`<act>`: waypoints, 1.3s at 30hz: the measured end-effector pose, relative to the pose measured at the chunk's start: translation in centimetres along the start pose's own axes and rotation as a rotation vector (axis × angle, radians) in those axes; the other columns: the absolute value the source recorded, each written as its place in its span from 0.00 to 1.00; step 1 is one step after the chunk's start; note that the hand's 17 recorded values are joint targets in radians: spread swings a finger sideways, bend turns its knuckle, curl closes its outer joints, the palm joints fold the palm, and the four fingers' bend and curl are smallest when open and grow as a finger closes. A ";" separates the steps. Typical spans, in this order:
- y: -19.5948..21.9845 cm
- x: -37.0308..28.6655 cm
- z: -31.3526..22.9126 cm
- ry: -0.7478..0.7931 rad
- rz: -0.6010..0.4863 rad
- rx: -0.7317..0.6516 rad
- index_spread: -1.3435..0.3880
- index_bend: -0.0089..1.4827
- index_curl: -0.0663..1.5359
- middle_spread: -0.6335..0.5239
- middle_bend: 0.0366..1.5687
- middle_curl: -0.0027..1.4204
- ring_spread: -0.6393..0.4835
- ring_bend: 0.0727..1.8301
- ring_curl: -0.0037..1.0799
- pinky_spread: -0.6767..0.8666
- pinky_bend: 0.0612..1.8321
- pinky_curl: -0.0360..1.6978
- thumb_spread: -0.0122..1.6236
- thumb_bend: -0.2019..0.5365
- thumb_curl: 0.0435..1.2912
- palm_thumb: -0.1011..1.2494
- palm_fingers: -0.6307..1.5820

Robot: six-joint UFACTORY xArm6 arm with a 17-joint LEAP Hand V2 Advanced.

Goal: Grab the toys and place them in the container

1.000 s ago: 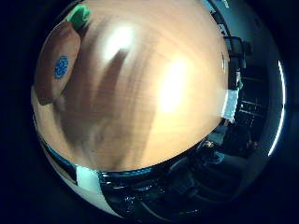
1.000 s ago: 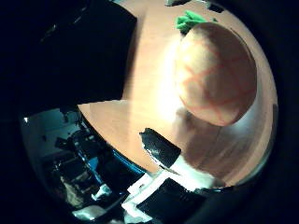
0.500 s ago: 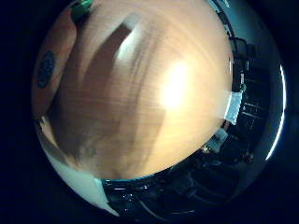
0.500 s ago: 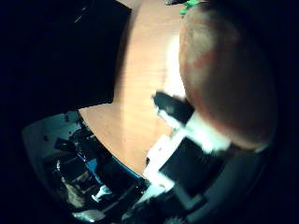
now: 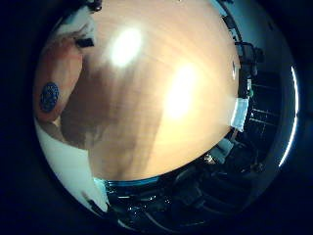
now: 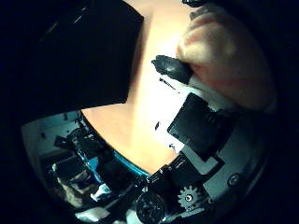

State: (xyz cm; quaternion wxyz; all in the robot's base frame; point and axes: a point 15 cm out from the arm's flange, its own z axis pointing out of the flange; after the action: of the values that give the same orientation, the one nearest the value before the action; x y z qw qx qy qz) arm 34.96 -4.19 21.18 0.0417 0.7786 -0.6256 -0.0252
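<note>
An orange round toy [image 6: 229,56] with a blue sticker [image 5: 49,96] lies on the wooden table [image 5: 166,103], close against my palm. My right hand [image 6: 205,126] is curled round it. A black fingertip [image 6: 170,70] presses on the toy's side, and white finger parts [image 5: 78,29] show beside it in the little finger side view. The toy's green top is hidden. The black container [image 6: 88,56] stands on the table beside the hand, a short way from the toy.
The table's edge with a teal strip [image 5: 132,182] runs close by. Beyond it are dark room furniture and equipment [image 5: 244,88].
The toy has come closer to the palm and fills more of the thumb side view. A finger has curled in onto it. The green top has gone out of sight.
</note>
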 end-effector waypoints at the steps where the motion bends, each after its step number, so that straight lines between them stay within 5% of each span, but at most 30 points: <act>1: 0.7 0.1 -1.0 -0.002 0.007 -0.013 0.65 0.76 0.51 0.42 0.83 0.55 0.39 0.76 0.60 0.31 0.71 0.42 0.69 0.27 0.34 0.84 0.80; 9: 3.2 1.0 -15.3 0.048 0.014 0.003 0.66 0.77 0.51 0.42 0.84 0.55 0.39 0.77 0.62 0.31 0.70 0.46 0.67 0.26 0.40 0.86 0.79; 20: 5.2 -2.1 -30.8 0.114 -0.042 0.189 0.66 0.76 0.52 0.43 0.84 0.54 0.39 0.76 0.63 0.31 0.67 0.50 0.64 0.25 0.46 0.84 0.79; 39: -0.3 -20.0 -35.3 0.055 -0.310 0.431 0.66 0.75 0.53 0.43 0.84 0.54 0.40 0.77 0.63 0.30 0.64 0.55 0.61 0.25 0.53 0.86 0.79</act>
State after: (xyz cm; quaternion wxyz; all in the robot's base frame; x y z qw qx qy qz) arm 34.15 16.54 56.00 -0.1124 0.8564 -0.4886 0.1235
